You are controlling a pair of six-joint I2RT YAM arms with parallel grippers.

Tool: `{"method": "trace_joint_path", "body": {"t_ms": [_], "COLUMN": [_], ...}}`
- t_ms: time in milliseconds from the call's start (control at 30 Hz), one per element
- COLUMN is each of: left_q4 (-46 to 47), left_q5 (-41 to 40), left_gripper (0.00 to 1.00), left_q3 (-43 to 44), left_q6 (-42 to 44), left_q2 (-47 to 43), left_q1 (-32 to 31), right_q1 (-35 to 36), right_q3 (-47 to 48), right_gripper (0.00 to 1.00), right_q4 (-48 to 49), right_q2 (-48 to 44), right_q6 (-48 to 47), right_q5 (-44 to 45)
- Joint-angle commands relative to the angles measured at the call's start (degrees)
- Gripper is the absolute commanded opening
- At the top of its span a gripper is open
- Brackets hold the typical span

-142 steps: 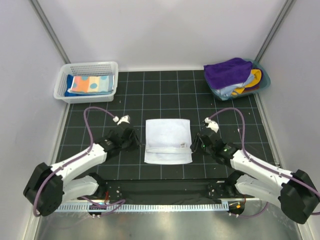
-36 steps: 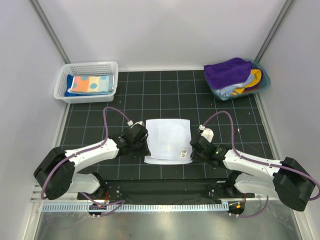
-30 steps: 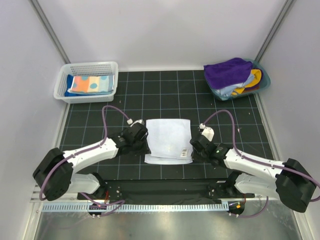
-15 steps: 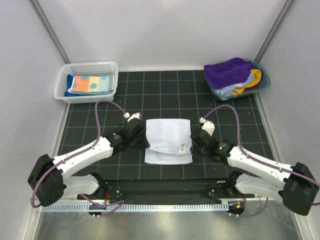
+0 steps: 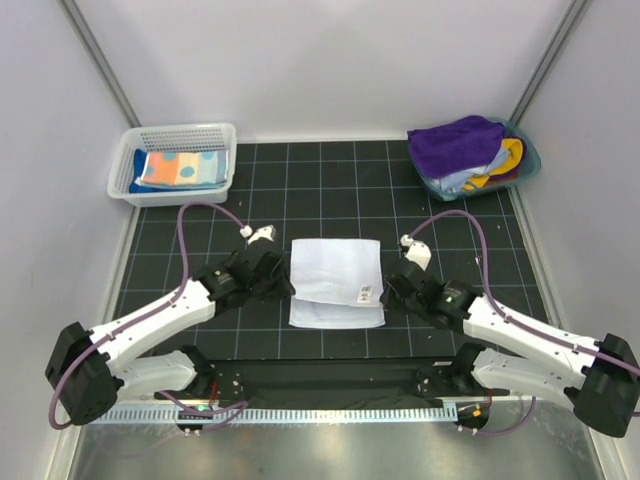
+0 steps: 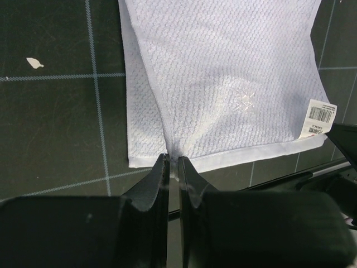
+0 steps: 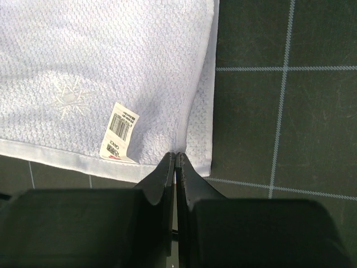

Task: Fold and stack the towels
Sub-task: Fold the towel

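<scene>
A plain white towel point(image 5: 335, 272) lies folded at the middle of the black grid mat. Its upper layer, with a barcode tag point(image 7: 119, 132), ends short of the lower layer's near edge point(image 5: 336, 317). My left gripper point(image 5: 287, 287) is shut on the upper layer's left near edge point(image 6: 173, 158), and the cloth puckers toward its tips. At the right side, my right gripper point(image 5: 387, 293) is shut on the hem beside the tag point(image 7: 175, 154). A polka-dot towel point(image 5: 181, 168) lies in the white mesh basket point(image 5: 222, 140). A purple towel point(image 5: 455, 143) tops others in the teal tub point(image 5: 527, 158).
The basket stands at the far left corner of the mat and the tub at the far right. Purple cables point(image 5: 203, 214) loop above both arms. A small white scrap point(image 6: 33, 63) lies on the mat left of the towel. A metal rail point(image 5: 330, 412) runs along the near edge.
Both grippers have drawn the upper layer's near edge back toward the far side, baring a strip of the lower layer. The arms have swung slightly outward.
</scene>
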Motion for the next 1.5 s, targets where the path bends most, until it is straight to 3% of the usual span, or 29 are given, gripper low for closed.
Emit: {"method": "trace_joint_path", "body": {"t_ms": [0, 500, 633, 700, 733, 833, 967, 1100, 1233, 1367, 1467], "left_q4": [-0.8, 6.2, 9.5, 10.7, 11.1, 11.1, 7.6, 2.5, 2.1, 4.3, 4.5], "left_q5": [0.1, 4.9, 6.5, 6.7, 6.7, 6.7, 4.5, -1.3, -2.0, -3.1, -5.7], "left_gripper": [0.0, 0.0, 0.01, 0.07, 0.2, 0.33, 0.46, 0.52, 0.53, 0.51, 0.49], "left_q3": [-0.8, -8.6, -10.1, -10.4, -10.7, -10.4, -7.6, -1.9, 4.8, 11.3, 16.3], "left_q6": [-1.0, -2.3, -2.2, -2.3, -2.1, -1.8, -0.7, 1.7, 4.6, 7.6, 10.5], "left_q2": [-1.2, 3.0, 7.3, 8.7, 9.4, 9.2, 6.7, 5.6, 9.6, 16.9, 23.7], "left_q1": [0.1, 0.0, 0.0, 0.0, 0.0, 0.0, 0.1, 1.3, 5.5, 10.7, 13.0], "right_q1": [1.5, 3.7, 3.7, 3.7, 3.7, 3.7, 3.7, 3.1, -0.5, -9.7, -14.2], "right_q3": [1.2, -4.5, -7.1, -7.7, -7.9, -7.5, -5.0, -0.9, 6.6, 11.5, 16.5], "right_gripper": [0.05, 0.06, 0.13, 0.17, 0.23, 0.34, 0.44, 0.52, 0.53, 0.51, 0.5], "right_q4": [-0.4, 1.7, 4.1, 5.0, 5.1, 4.5, 1.2, 0.2, 1.8, 8.4, 9.3], "right_q2": [-1.1, 0.5, 2.7, 3.6, 4.0, 3.4, 0.6, 1.6, 8.7, 17.3, 24.9], "right_q6": [1.2, 4.4, 4.8, 5.1, 5.1, 4.9, 3.7, 0.8, -4.7, -11.2, -13.9], "right_q5": [0.6, 2.2, 1.0, 0.5, 0.4, 0.7, 2.1, 5.5, 7.0, -0.7, -1.2]}}
